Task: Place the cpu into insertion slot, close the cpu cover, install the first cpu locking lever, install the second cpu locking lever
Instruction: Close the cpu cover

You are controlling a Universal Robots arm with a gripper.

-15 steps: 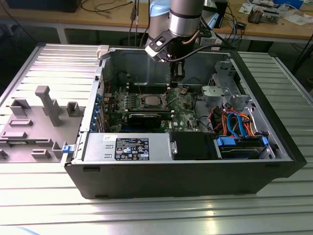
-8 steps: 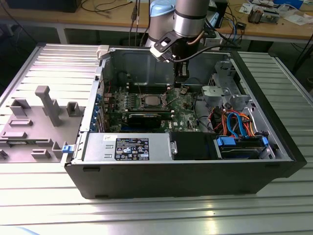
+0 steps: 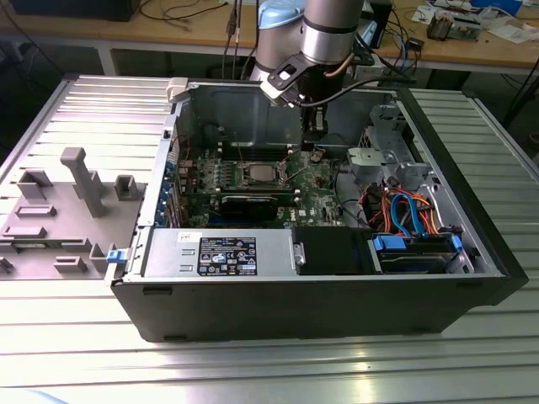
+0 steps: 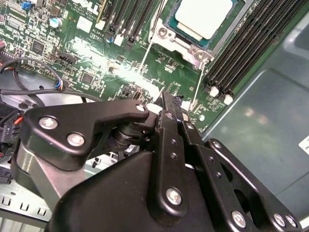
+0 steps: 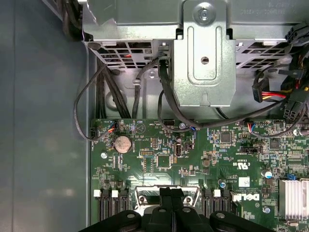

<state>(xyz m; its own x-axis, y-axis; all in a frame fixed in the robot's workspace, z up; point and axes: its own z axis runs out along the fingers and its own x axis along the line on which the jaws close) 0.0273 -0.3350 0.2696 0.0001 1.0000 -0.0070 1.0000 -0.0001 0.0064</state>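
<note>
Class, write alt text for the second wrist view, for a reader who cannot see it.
A black gripper, shut, hangs in the foreground over a green motherboard. Beyond it the silver-topped cpu sits in the metal-framed insertion slot, with long black memory slots beside it.

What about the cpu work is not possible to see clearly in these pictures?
- The insertion slot, first wrist view: the claw covers most of it.
- The cpu, second wrist view: the picture's edge cuts off part of it.
- The same slot, exterior view: too small to tell whether anything is latched over the cpu.
</note>
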